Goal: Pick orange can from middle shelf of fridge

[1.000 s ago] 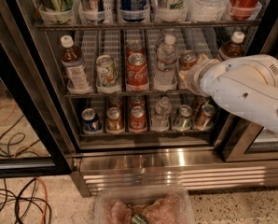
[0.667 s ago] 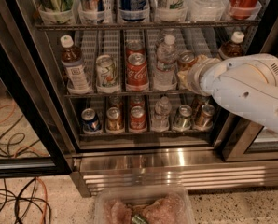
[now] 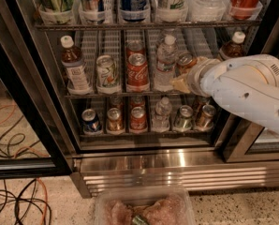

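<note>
The tool (image 3: 180,82) hung at the middle shelf (image 3: 97,95) of the fridge (image 3: 177,165); whether it was open or closed could not be told. The orange can (image 3: 184,61) leaned to the left just above and behind the tool, its long axis tilted.

White arm (image 3: 245,90) extended in from right, claw (image 3: 185,76) at its left end, right of centre

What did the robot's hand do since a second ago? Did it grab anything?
Whether it opened or closed can't be told. The hand, right beside the orange can on the middle shelf, crept a tiny bit left toward it. The can has tipped slightly left, and I can't tell if it is gripped yet. The Coca-Cola can and water bottle stayed put.
</note>
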Action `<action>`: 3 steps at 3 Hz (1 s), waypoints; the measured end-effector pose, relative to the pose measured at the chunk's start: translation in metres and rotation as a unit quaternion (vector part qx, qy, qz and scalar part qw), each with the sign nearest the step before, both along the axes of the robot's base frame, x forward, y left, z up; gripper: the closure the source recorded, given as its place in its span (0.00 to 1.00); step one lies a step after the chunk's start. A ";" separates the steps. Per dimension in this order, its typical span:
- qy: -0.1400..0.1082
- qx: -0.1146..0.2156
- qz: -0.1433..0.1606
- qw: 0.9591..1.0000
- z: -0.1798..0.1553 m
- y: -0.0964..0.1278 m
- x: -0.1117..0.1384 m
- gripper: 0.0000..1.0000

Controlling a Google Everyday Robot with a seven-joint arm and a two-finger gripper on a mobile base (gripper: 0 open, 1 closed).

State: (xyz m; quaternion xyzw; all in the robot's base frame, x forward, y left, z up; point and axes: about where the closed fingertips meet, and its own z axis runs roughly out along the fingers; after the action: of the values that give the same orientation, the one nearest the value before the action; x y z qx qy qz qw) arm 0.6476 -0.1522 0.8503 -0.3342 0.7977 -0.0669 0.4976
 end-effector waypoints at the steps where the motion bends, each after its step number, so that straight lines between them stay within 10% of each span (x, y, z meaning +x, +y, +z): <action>1: 0.000 0.000 0.000 1.000 0.000 0.000 0.000 0.81; 3: 0.000 0.001 0.000 1.000 0.000 0.000 0.000 0.35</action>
State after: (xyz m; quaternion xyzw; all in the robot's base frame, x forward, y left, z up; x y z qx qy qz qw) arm 0.6477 -0.1523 0.8504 -0.3336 0.7980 -0.0665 0.4974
